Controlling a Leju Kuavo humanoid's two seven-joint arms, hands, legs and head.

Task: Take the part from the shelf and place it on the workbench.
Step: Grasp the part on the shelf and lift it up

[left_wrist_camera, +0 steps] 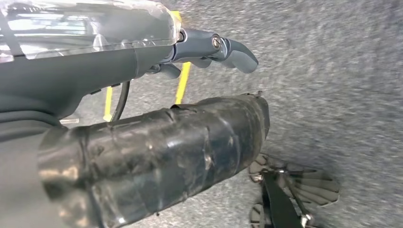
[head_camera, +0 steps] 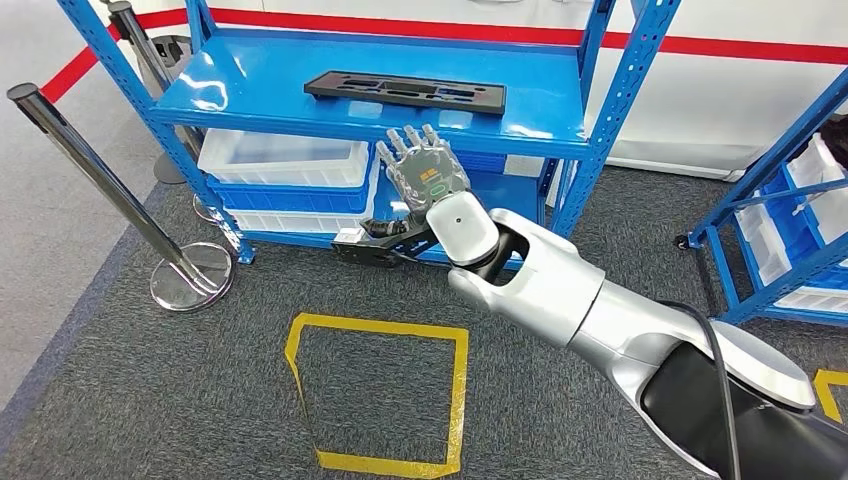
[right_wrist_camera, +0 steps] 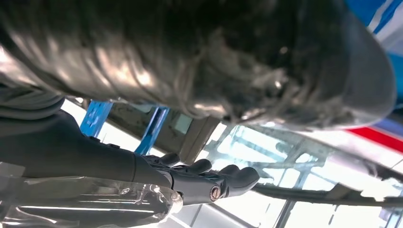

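The part (head_camera: pixel 405 93) is a long, flat black piece with cut-outs. It lies on the upper blue board of the shelf (head_camera: pixel 250 95). My right hand (head_camera: pixel 425 170) is raised in front of the shelf's front edge, just below the part, with its fingers spread upward and nothing in it. In the right wrist view the right hand (right_wrist_camera: pixel 190 183) shows stretched dark fingers and an empty grasp. My left hand (left_wrist_camera: pixel 142 61) hangs over the grey carpet with its fingers (left_wrist_camera: pixel 223 50) slightly bent, holding nothing.
White and blue bins (head_camera: pixel 285 170) stand on the left of the lower shelf level. Two chrome stanchions (head_camera: pixel 100 170) stand left of the shelf, one with its base (head_camera: pixel 192 276) on the carpet. A yellow taped square (head_camera: pixel 380 390) marks the floor. A second blue rack (head_camera: pixel 780 210) stands at right.
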